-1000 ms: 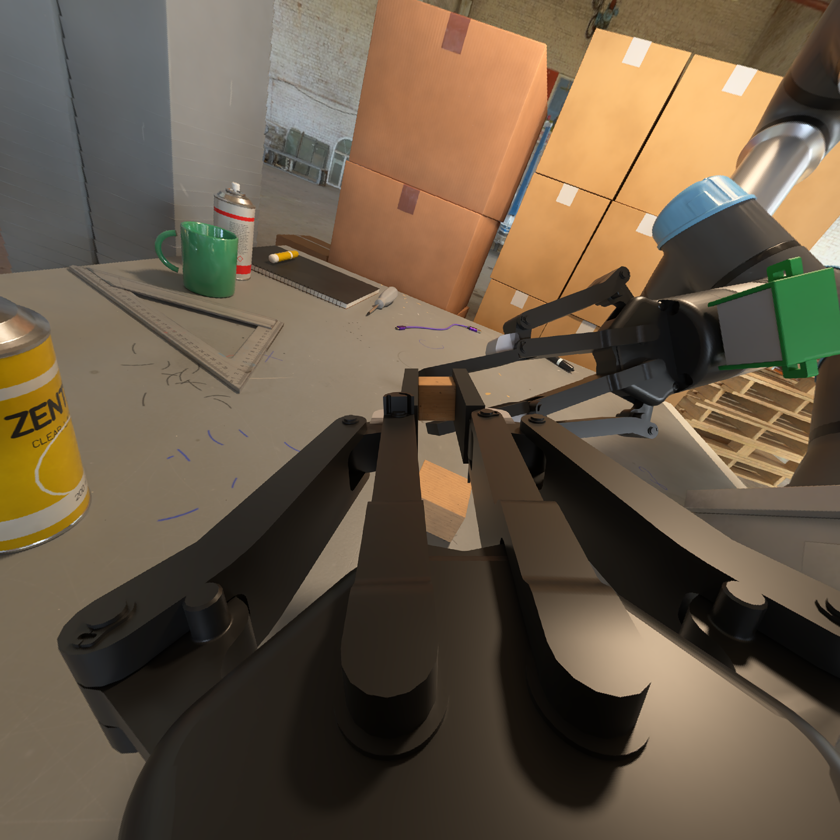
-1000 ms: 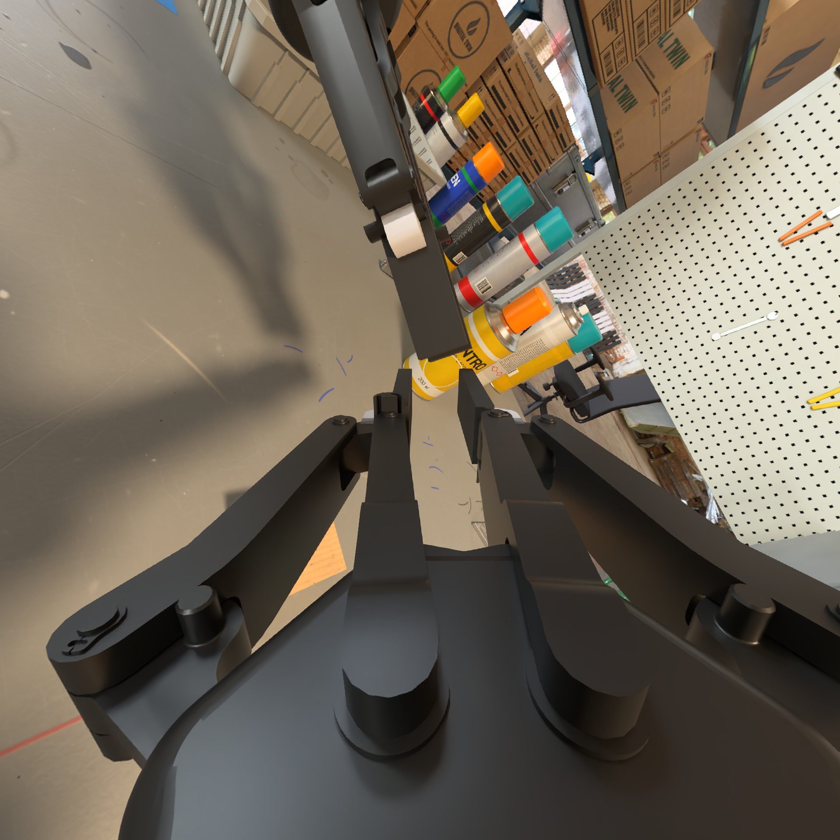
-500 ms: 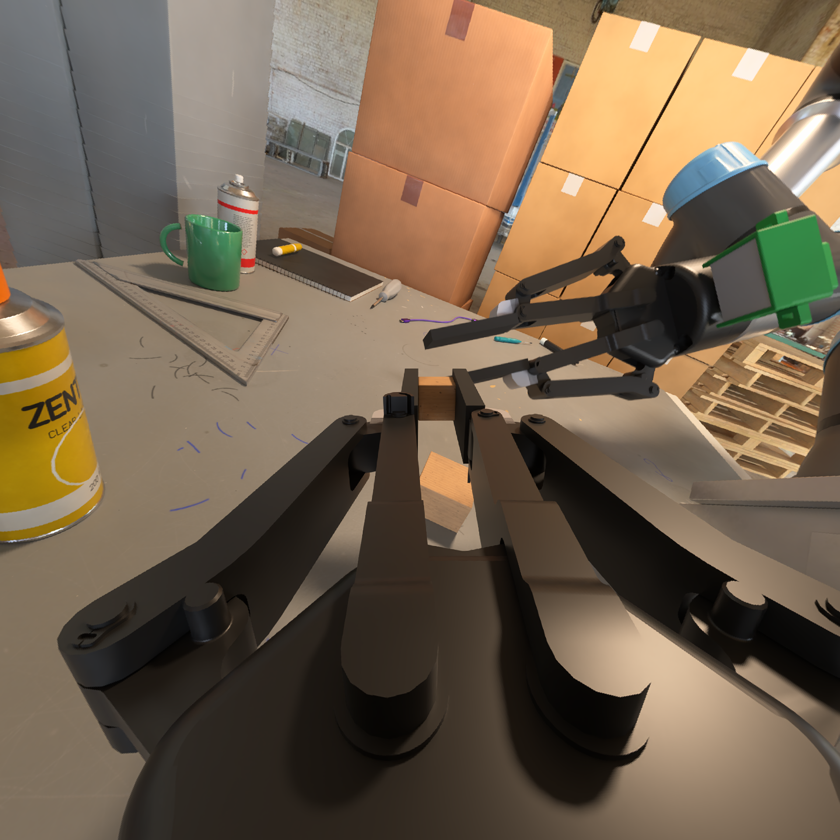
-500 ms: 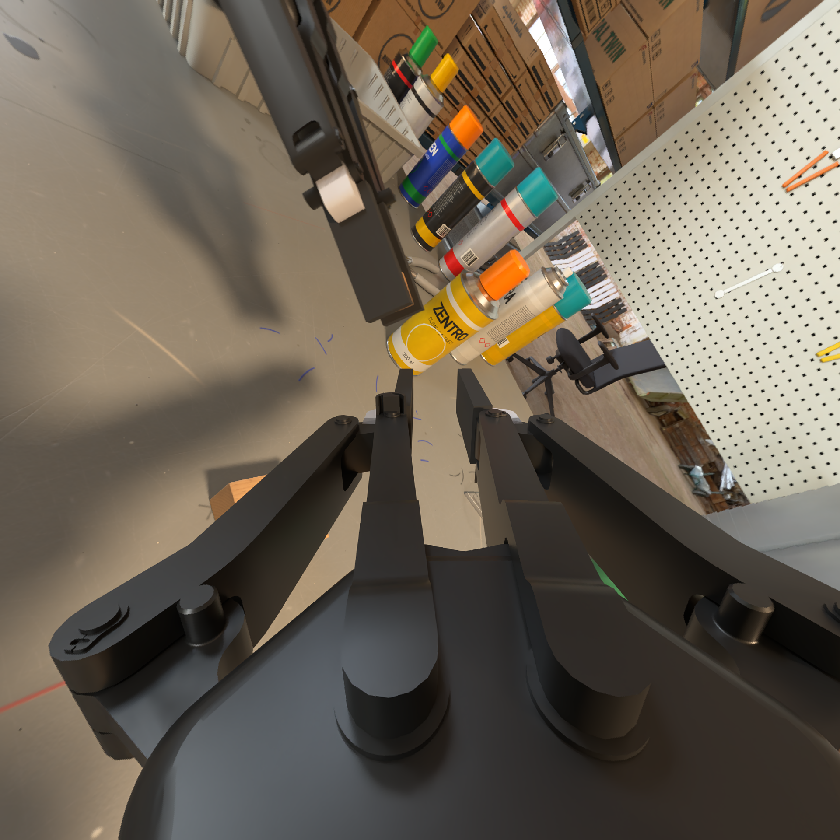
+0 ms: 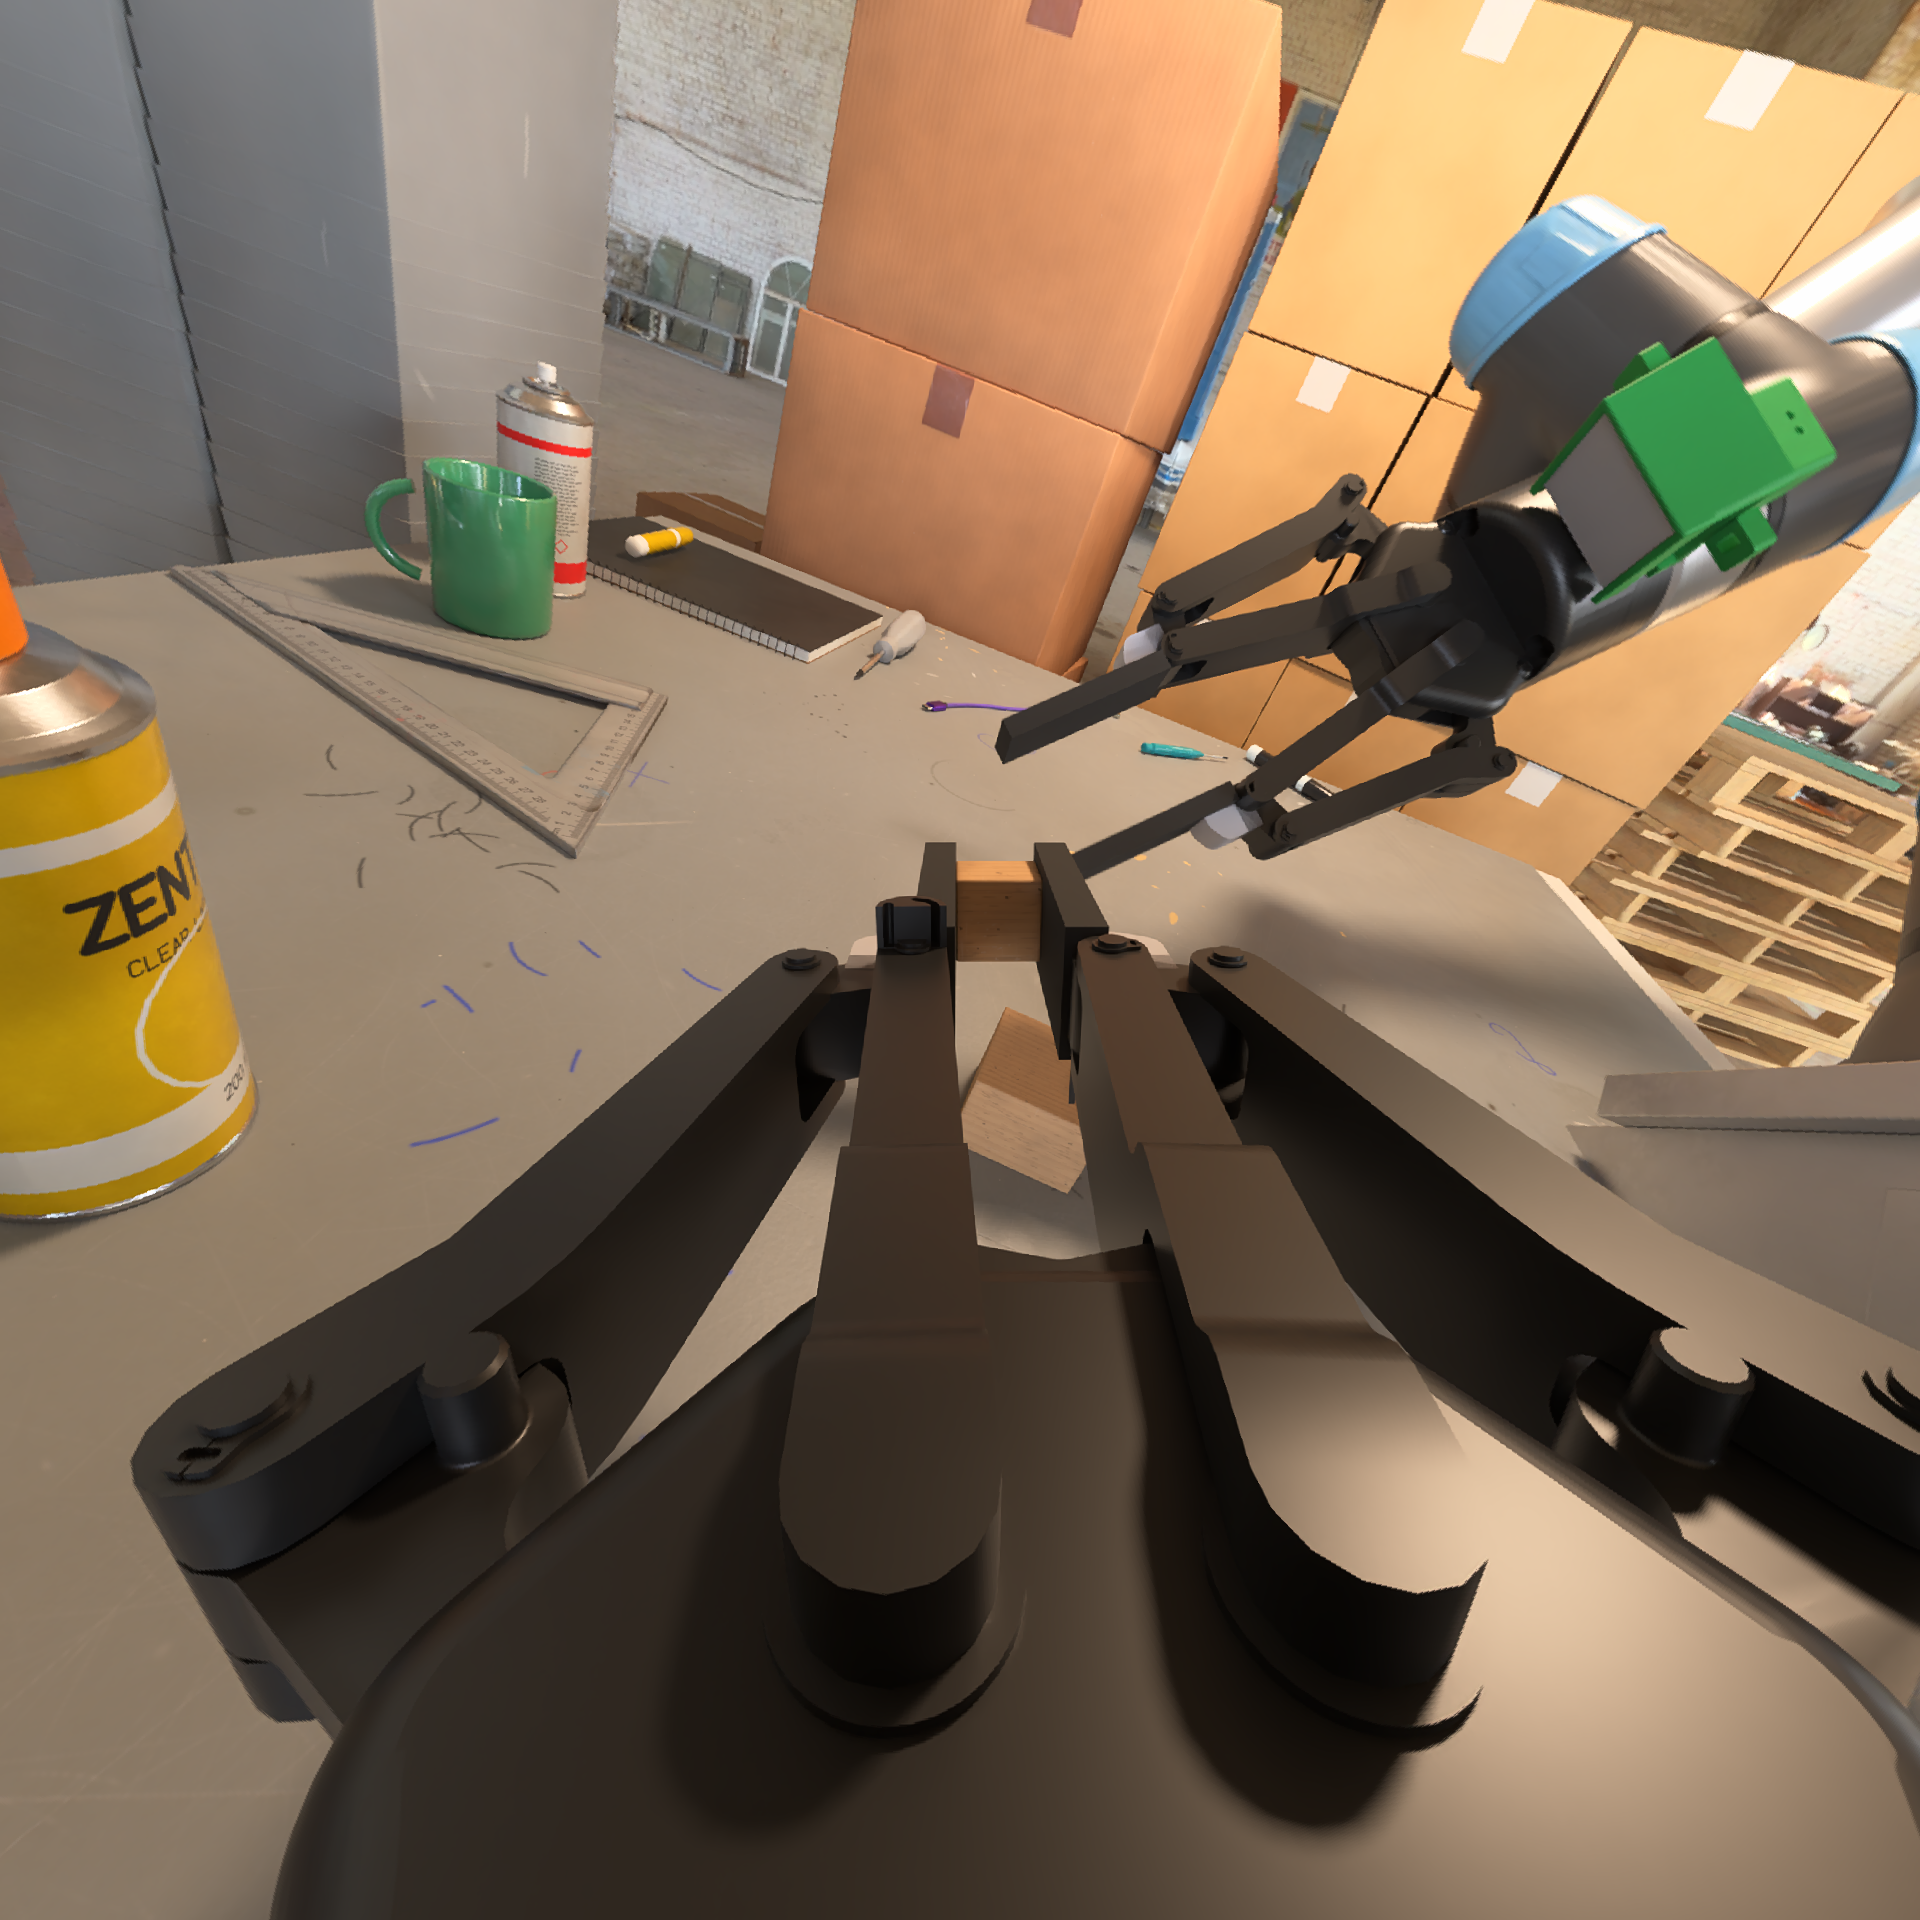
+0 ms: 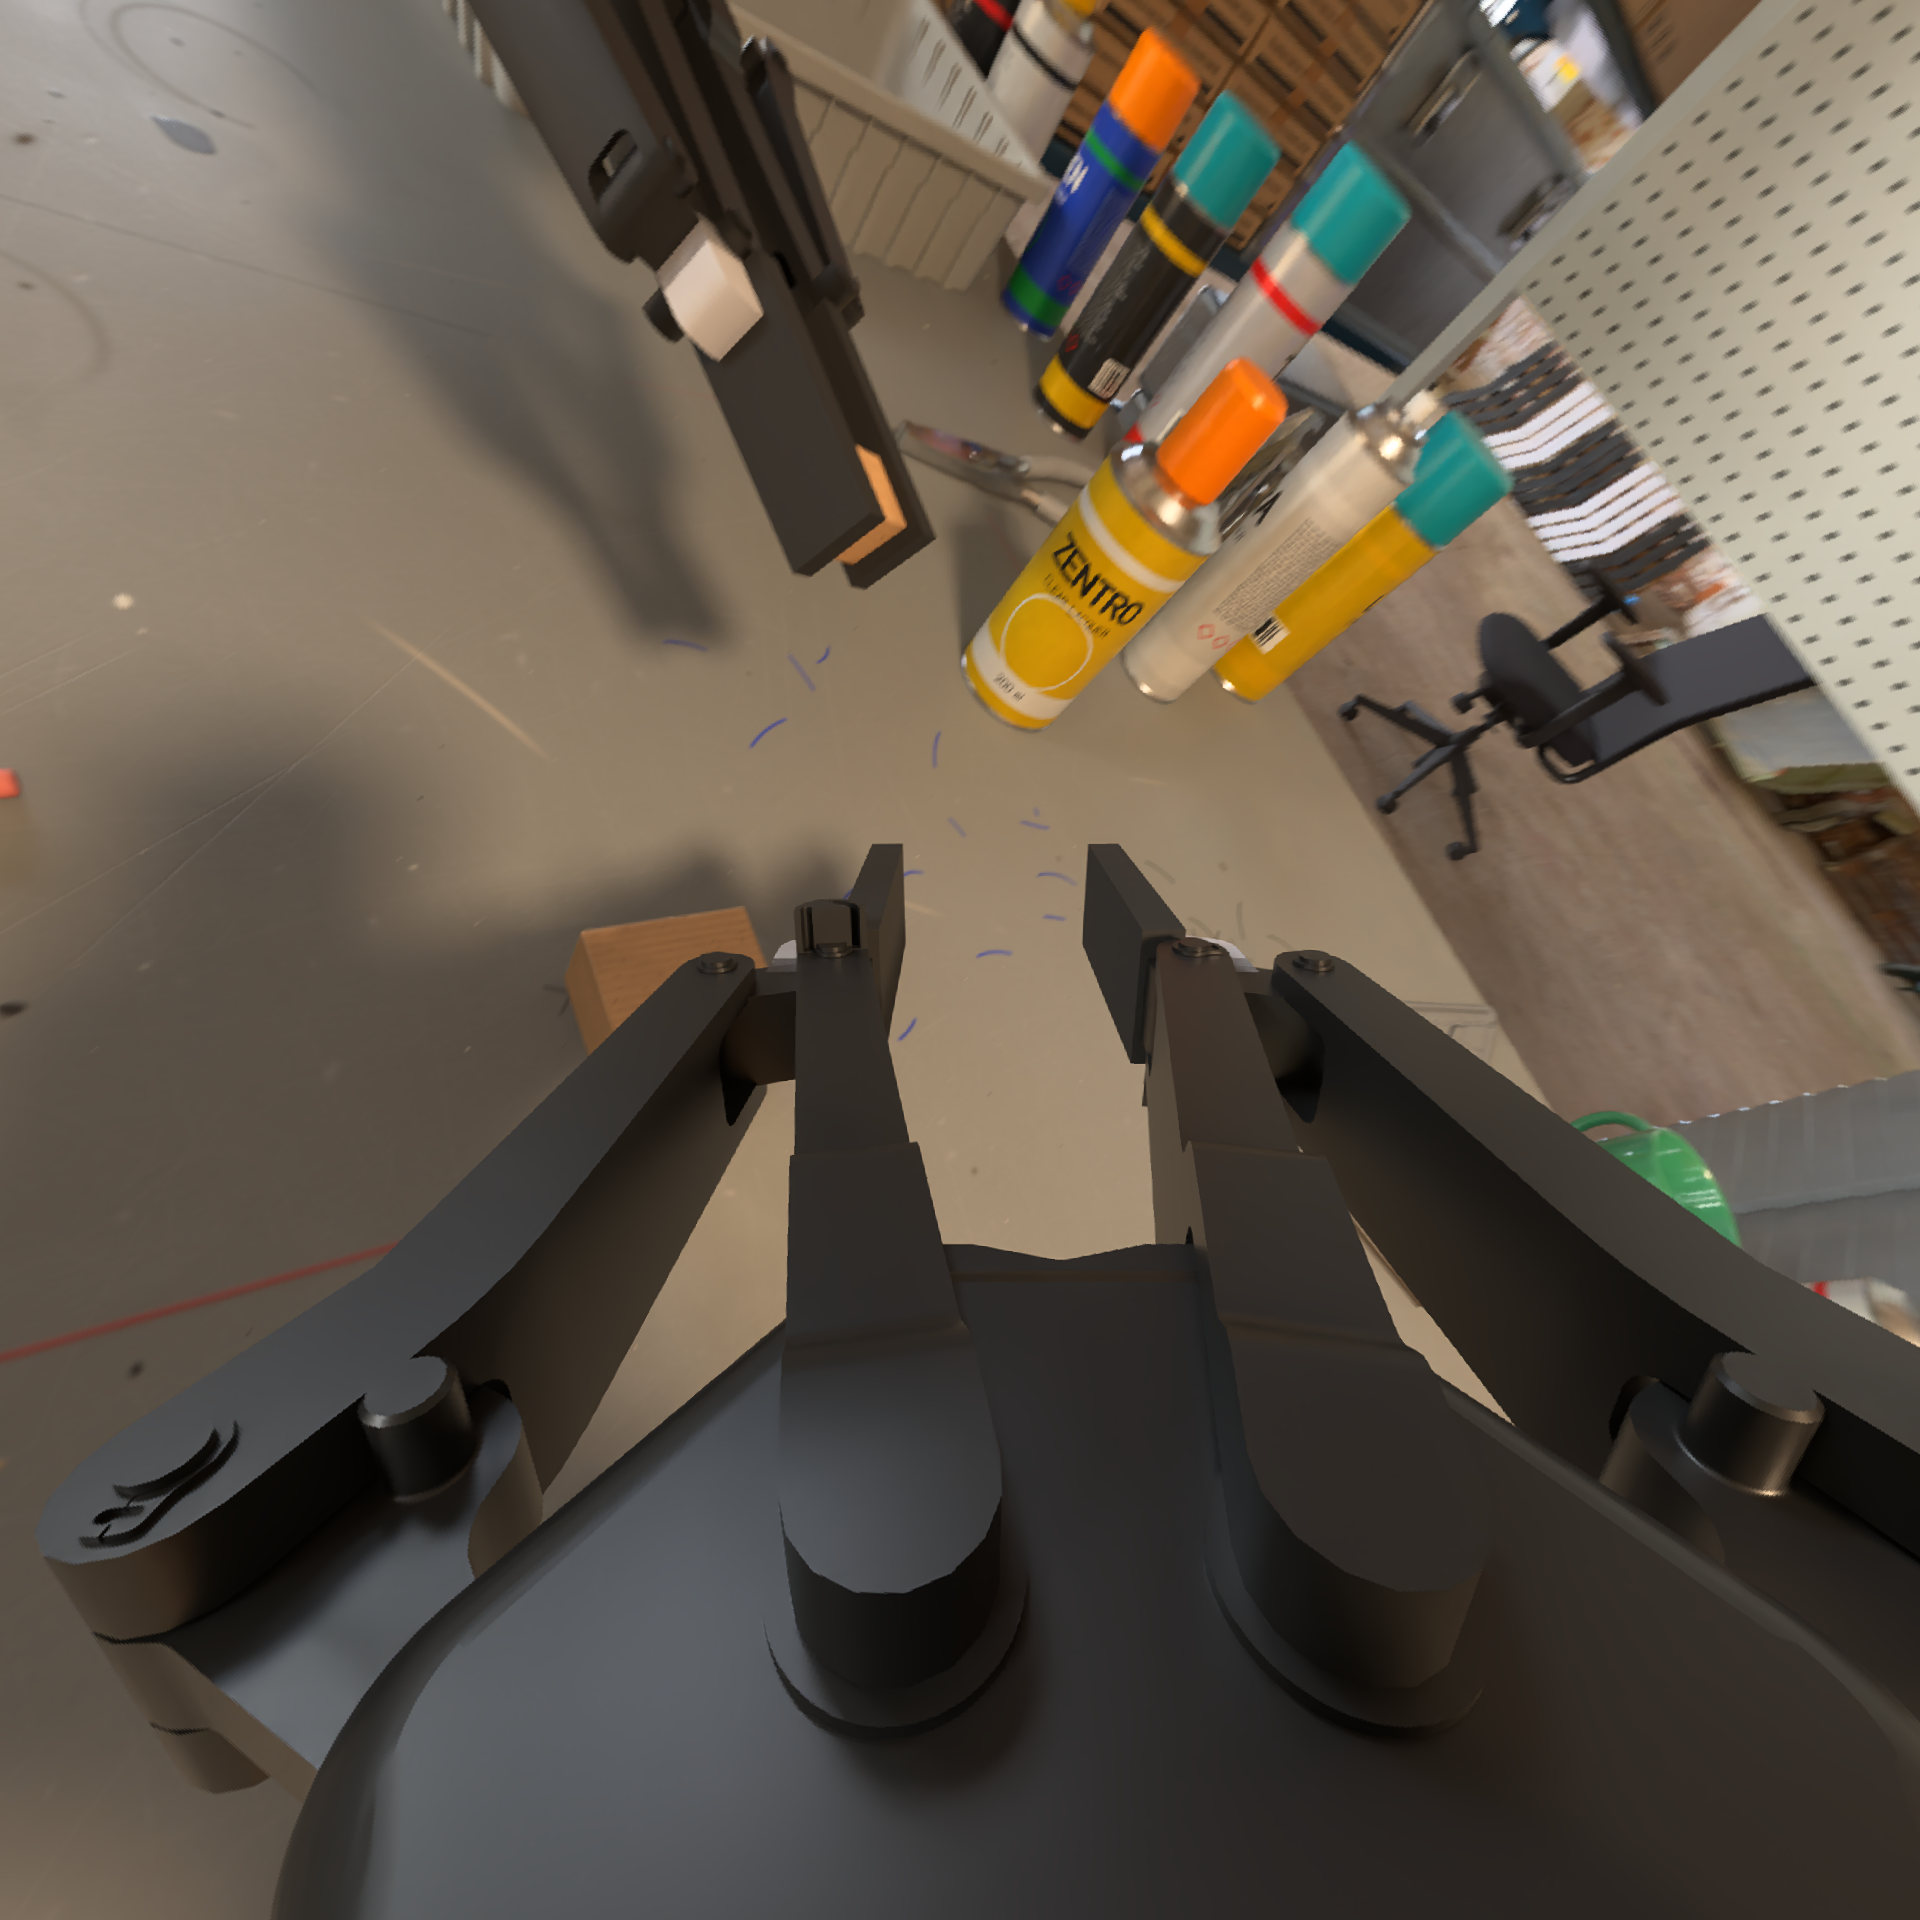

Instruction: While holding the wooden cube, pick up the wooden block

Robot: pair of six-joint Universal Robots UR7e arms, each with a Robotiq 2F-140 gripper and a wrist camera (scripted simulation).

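My left gripper (image 5: 995, 883) is shut on a small wooden cube (image 5: 997, 912) and holds it above the grey table (image 5: 727, 935). The wooden block (image 5: 1023, 1112) lies on the table just below it, partly hidden by my fingers. My right gripper (image 5: 1044, 800) hovers beyond the cube, open and empty. In the right wrist view the right gripper (image 6: 994, 883) is open over bare table, with the block (image 6: 649, 961) just left of its left finger. The left gripper (image 6: 868, 556) with the cube (image 6: 878, 509) hangs ahead of it.
A yellow can (image 5: 104, 987) stands at the left. A metal set square (image 5: 468, 707), green mug (image 5: 488, 545), spray can (image 5: 545, 457) and notebook (image 5: 727, 592) lie farther back. Several spray cans (image 6: 1195, 468) and a white bin (image 6: 914, 177) stand beyond the left gripper. Cardboard boxes (image 5: 1018, 312) stand behind the table.
My right gripper has opened wider and tilted, moving up and away from the cube. The block has come into its view at the left. My left gripper keeps hold of the cube.
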